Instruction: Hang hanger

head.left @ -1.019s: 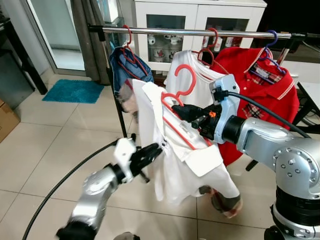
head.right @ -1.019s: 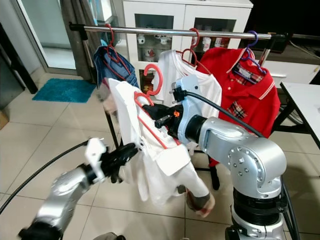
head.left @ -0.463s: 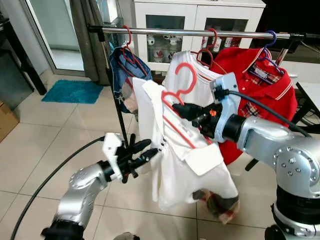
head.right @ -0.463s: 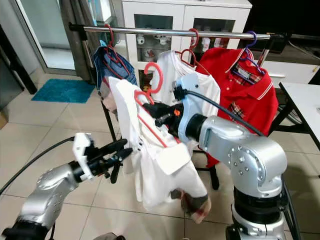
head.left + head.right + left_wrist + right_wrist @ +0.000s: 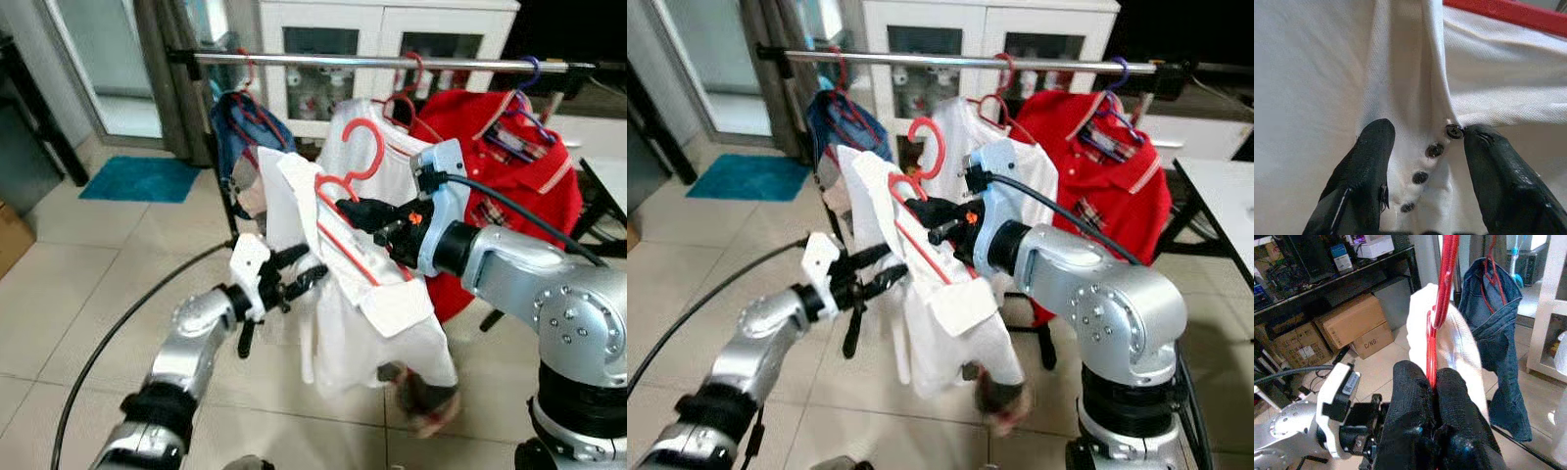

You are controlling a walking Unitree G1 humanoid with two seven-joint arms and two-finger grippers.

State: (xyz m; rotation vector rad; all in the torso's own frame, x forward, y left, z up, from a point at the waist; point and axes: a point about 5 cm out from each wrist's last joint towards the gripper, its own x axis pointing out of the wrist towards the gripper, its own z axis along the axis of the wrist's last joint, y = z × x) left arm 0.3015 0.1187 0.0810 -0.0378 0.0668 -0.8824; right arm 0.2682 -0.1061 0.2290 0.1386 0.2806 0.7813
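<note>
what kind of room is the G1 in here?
Likely a home living or laundry area: a clothes rail hung with shirts, a white glass-door cabinet behind it, tiled floor with a blue mat.

Red hanger (image 5: 355,178) carrying a white shirt (image 5: 338,294), held below the rail (image 5: 392,62).
Its hook points up, apparently not yet on the rail; the shirt droops, tilted.

Glossy red plastic hanger (image 5: 355,168), matt white knit shirt (image 5: 1327,68), shiny metal rail (image 5: 392,62)
</note>
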